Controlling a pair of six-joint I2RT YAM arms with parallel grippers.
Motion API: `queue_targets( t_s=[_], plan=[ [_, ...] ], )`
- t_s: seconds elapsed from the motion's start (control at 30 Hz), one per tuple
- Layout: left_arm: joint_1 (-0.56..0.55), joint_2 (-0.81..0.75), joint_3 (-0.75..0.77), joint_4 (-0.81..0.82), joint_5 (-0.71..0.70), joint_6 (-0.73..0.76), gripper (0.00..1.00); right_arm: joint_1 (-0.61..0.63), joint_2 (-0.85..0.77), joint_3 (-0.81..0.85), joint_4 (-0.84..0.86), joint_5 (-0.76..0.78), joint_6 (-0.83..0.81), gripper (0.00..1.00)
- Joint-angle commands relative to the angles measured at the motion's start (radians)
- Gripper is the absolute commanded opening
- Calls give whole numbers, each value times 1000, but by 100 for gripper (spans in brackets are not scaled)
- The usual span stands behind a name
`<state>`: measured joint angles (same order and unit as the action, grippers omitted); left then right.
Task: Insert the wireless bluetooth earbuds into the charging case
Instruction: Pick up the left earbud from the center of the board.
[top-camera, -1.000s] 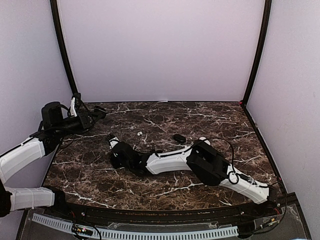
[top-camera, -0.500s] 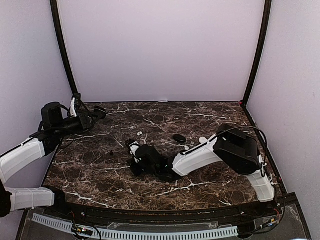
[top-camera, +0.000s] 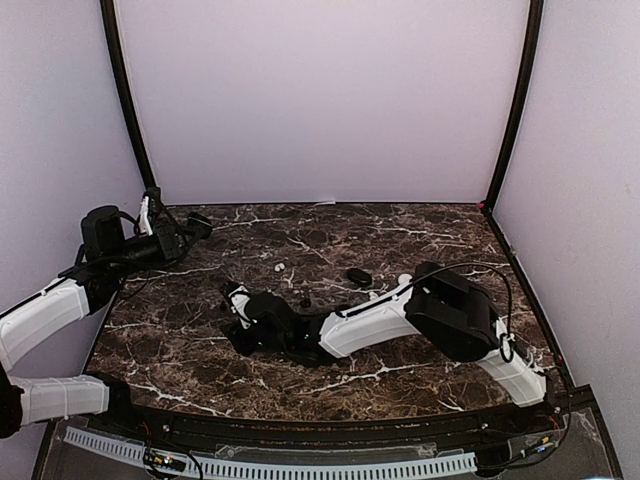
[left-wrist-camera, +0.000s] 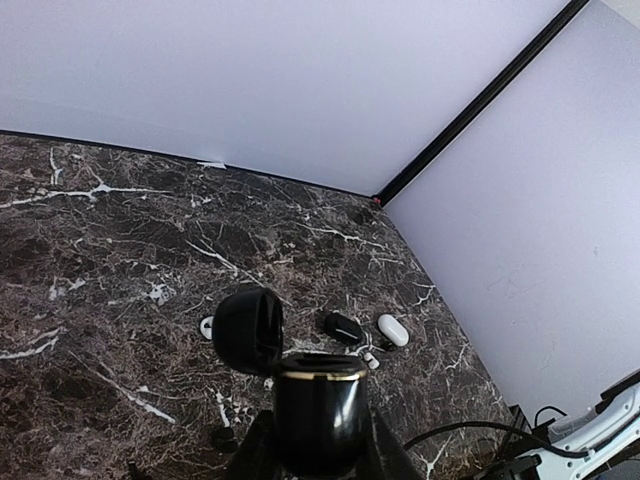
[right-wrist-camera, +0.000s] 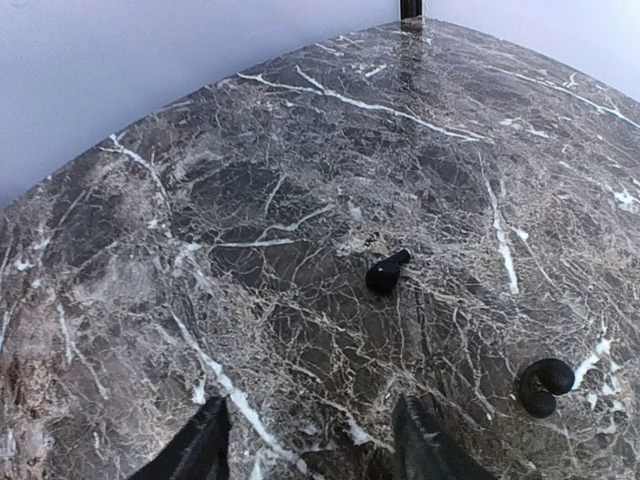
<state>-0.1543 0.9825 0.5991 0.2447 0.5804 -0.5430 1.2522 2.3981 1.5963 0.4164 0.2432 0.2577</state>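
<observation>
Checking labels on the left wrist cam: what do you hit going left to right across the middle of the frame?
white earbud → open lid of the held black case → closed black case → white case. Left out: the tiny white bud, which overlaps the last two.

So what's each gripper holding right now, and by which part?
Left gripper grips the open black charging case by its lower body; right gripper holds nothing.

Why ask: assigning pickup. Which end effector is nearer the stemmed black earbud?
Right. The right end effector sits just short of the earbud; the left end effector holds the case at the table's left edge.
</observation>
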Motion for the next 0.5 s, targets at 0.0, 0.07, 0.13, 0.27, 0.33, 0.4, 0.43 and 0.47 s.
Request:
queue_targets(
  t_s=[0.0,0.07,0.13,0.27,0.33,0.4,0.43,0.47],
  plan=[
    [4,-28,-16,14,2,9,19,9,94,123,-55,13,-27,61],
    [5,-28,-15,16,-2,10,19,8,135,183,-80,27,-34,64],
    [5,-28,-15,19,-5,11,19,7,176,253,-112,36,-42,67],
    [7,-28,-13,21,-6,11,19,-3,260,397,-188,42,-38,69],
    [6,-30,-16,21,-7,13,19,-11,302,460,-222,51,-17,69],
    [6,-33,-18,23,-8,12,19,-19,325,503,-245,60,2,69],
    [6,-33,-19,24,-7,12,19,-22,330,513,-250,65,11,69],
    [6,-34,-18,25,-8,12,19,-25,335,516,-249,69,16,69]
  ],
)
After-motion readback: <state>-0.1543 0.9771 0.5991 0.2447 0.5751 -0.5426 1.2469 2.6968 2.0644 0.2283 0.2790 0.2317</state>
